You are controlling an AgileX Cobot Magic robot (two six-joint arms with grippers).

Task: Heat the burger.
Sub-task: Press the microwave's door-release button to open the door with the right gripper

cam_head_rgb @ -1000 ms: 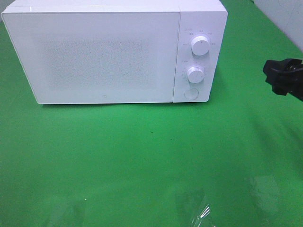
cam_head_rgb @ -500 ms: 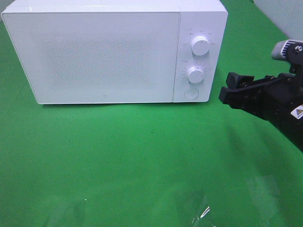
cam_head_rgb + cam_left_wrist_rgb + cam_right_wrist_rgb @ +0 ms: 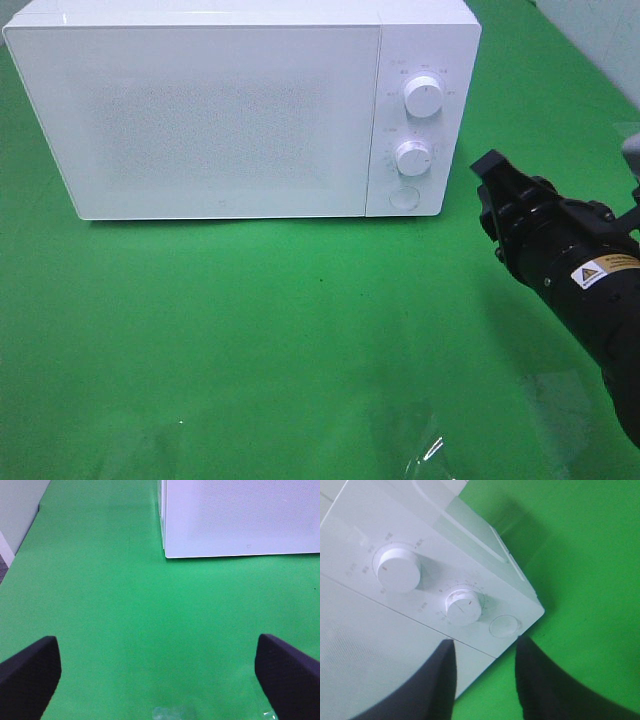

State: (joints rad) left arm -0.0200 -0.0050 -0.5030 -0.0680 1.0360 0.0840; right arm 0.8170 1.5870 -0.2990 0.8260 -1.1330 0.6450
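- Your right fingers (image 3: 437, 680) stand apart with a modest gap and nothing between them. They point at the lower corner of the control panel, just short of it.
- Your left fingers (image 3: 30, 672) are spread wide and empty, high over the green worktop (image 3: 300, 340), well clear of the microwave's (image 3: 220, 120) front corner.
- The round button (image 3: 504, 626) sits just beside the lower dial (image 3: 464, 606), with the upper dial (image 3: 397, 569) further along. Coming in at this slant, a fingertip could catch the dial instead of the button and change a setting.
- A hard push could slide the microwave back on the cloth.
- The door (image 3: 200, 120) is shut and opaque, and the burger shows in no view, so you cannot tell whether it is inside. Starting the oven empty is the main risk.
- If the door springs open, it probably swings towards your left arm.
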